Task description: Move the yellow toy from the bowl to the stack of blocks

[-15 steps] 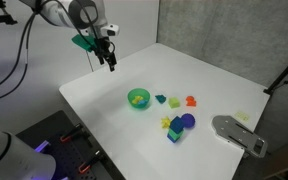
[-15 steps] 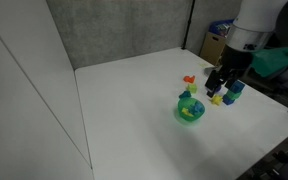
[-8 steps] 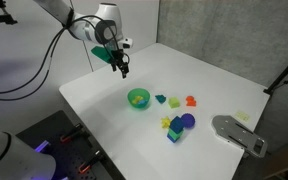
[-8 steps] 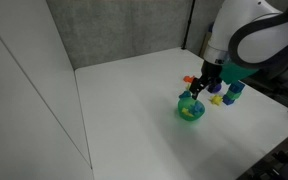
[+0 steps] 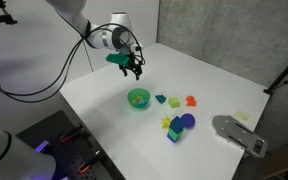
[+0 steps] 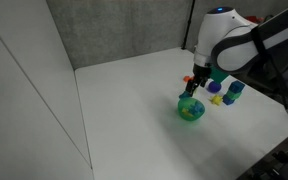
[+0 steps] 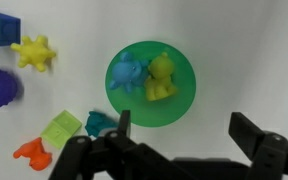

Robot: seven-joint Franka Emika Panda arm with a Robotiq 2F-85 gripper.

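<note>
1. Yellow toy (image 7: 161, 78) lies in the bowl (image 7: 160, 122), touching a blue figure (image 7: 130, 72).
2. Tool (image 7: 182, 124) is spread wide, hovering over the bowl's rim.
3. Likely light, hard and lumpy: pinch its body.

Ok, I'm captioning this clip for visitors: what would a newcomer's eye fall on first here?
The bright green bowl near the middle of the white table, with the yellow toy and a blue toy side by side inside it. Then the gripper hovering over the bowl, jaws wide open. Small coloured pieces lie scattered beside the bowl.
</note>
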